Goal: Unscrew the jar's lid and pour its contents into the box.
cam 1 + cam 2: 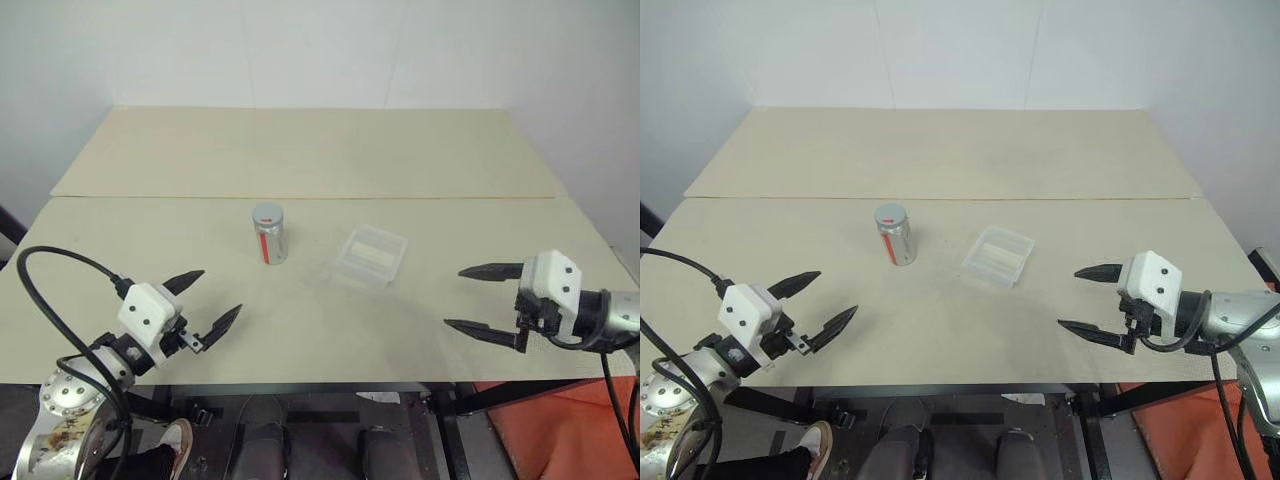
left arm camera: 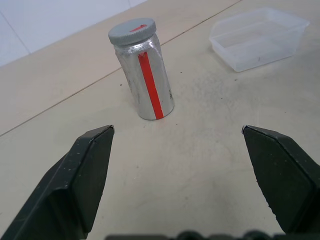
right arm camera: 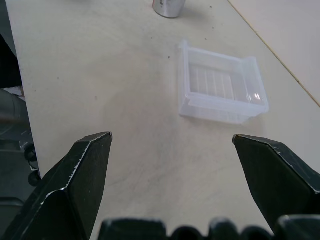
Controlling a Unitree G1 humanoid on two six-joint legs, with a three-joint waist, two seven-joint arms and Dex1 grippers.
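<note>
Left wrist view: left gripper [image 2: 177, 131], fingers spread and empty, faces the jar [image 2: 145, 75]; lid [image 2: 132, 31] on, box [image 2: 257, 37] beside it. Right gripper [image 1: 478, 300], also open and empty, faces the box. Best grip the body low, leaving the lid free.

bare table [image 1: 300, 320] around jar [image 1: 269, 234], box [image 1: 372, 256] near its right

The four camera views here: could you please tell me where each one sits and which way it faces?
Left and right eye views: on the head, looking forward and down at the table; left gripper and right gripper show, open.
Left wrist view: along its black fingers toward the jar.
Right wrist view: along its fingers toward the box.
Shared: jar and box.
</note>
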